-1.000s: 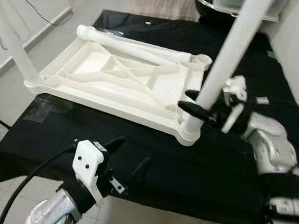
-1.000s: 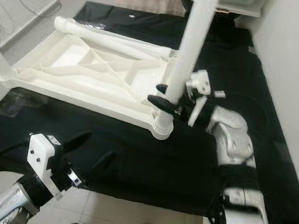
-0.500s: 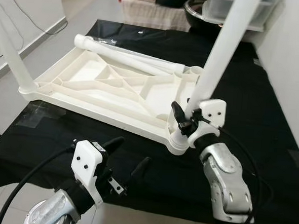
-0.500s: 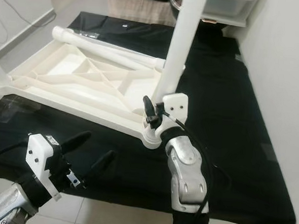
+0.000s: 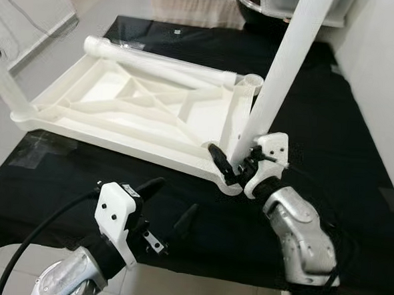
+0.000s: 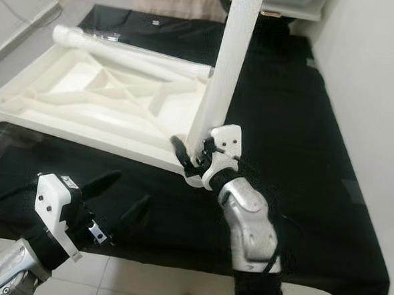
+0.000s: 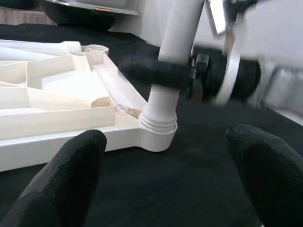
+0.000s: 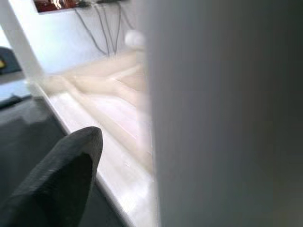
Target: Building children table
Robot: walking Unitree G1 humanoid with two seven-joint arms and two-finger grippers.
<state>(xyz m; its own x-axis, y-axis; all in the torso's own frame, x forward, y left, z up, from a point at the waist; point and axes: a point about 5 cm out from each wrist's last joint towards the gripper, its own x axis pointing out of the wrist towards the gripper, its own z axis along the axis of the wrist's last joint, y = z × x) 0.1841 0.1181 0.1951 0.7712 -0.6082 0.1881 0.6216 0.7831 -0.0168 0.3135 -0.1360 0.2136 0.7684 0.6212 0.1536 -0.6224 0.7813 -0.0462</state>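
Since a second ago, the right gripper [image 5: 238, 162] has swung round from the leg's right side to reach it from the front, low down, just above the socket. Nearest the camera, the left gripper [image 5: 172, 206] hovers over the near edge of the black-covered table [image 5: 332, 129], fingers spread wide and holding nothing. Just beyond it, the right gripper's fingers are open at the white table leg [image 5: 276, 82], which stands tilted in the near right corner socket of the upturned white tabletop [image 5: 139, 110]. Two more legs lie loose along the tabletop's far edge. A fourth leg [image 5: 3, 85] stands at its left corner.
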